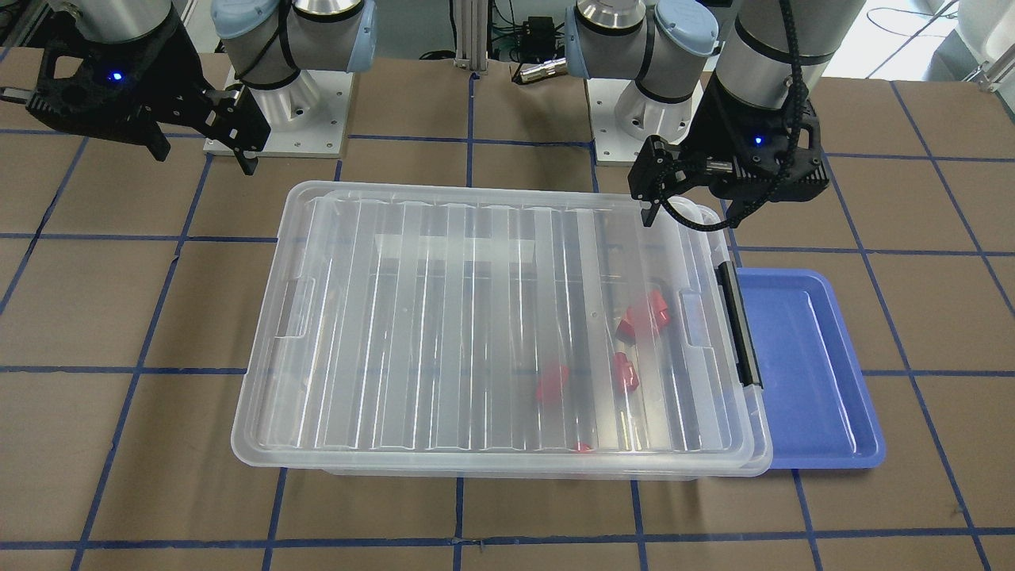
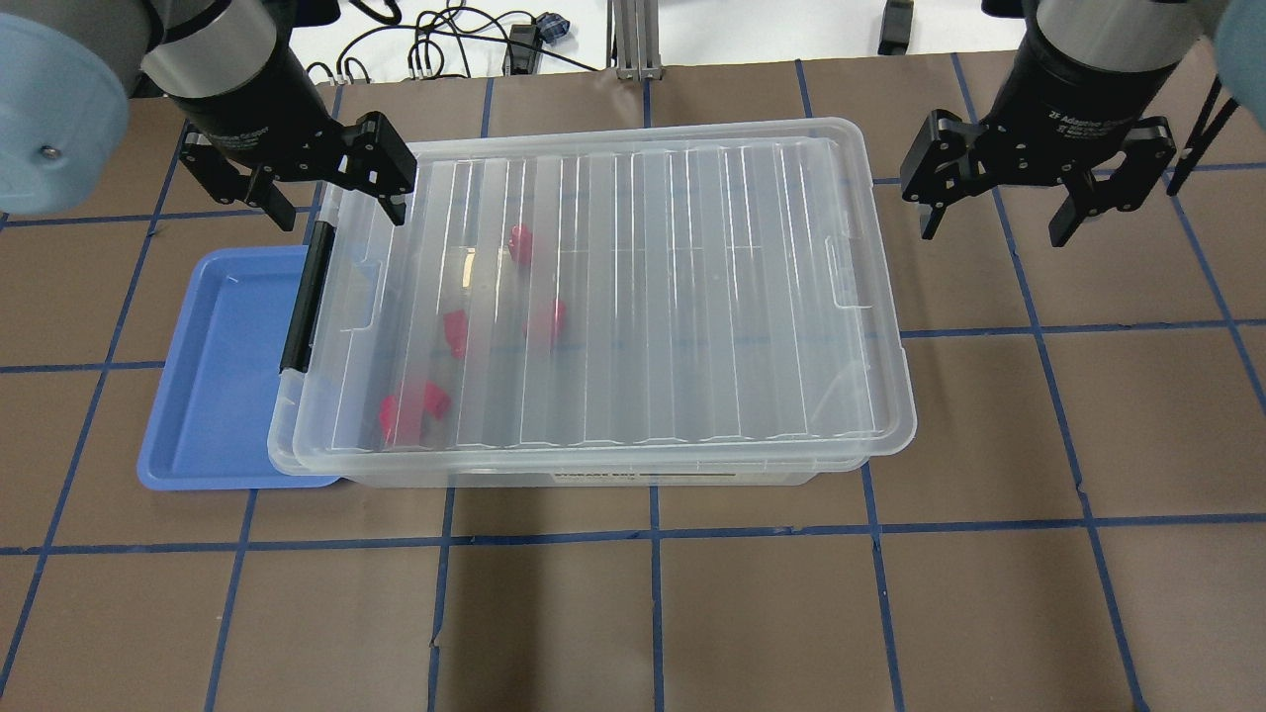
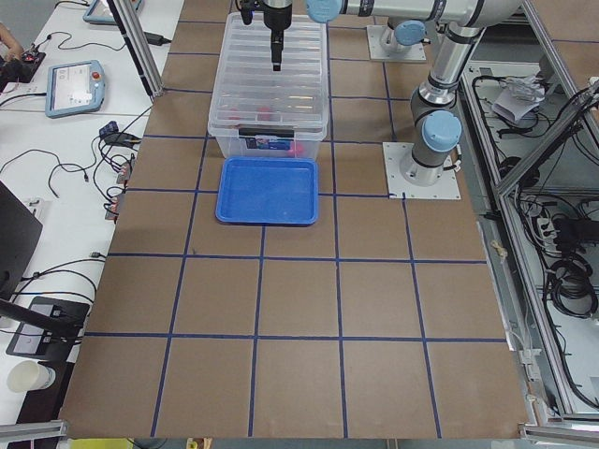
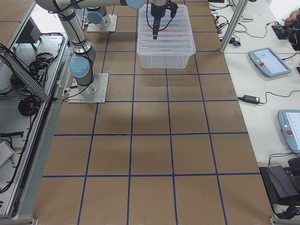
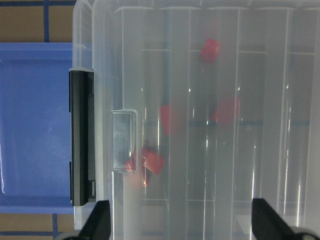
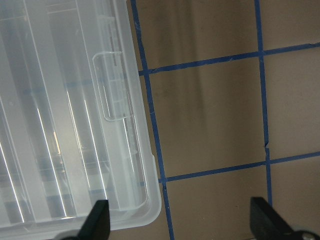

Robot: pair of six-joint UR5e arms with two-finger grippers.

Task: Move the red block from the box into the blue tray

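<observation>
The clear box [image 2: 870,326] stands mid-table with its ribbed lid [image 2: 643,297] on it and the black latch bar [image 2: 302,297] at its left end. Several red blocks [image 2: 410,410] lie inside near that end and show through the lid, also in the front view [image 1: 644,315] and the left wrist view [image 5: 155,162]. The blue tray [image 2: 223,376] lies empty against the latch end. My left gripper [image 2: 331,203] hovers open above the box's far left corner. My right gripper [image 2: 994,225] hovers open above the table, beyond the box's right end.
The table is brown board with a blue tape grid [image 2: 653,529]. The arm bases [image 1: 277,111] stand on the robot's side of the table. Cables and tablets [image 3: 75,89] lie on the side benches.
</observation>
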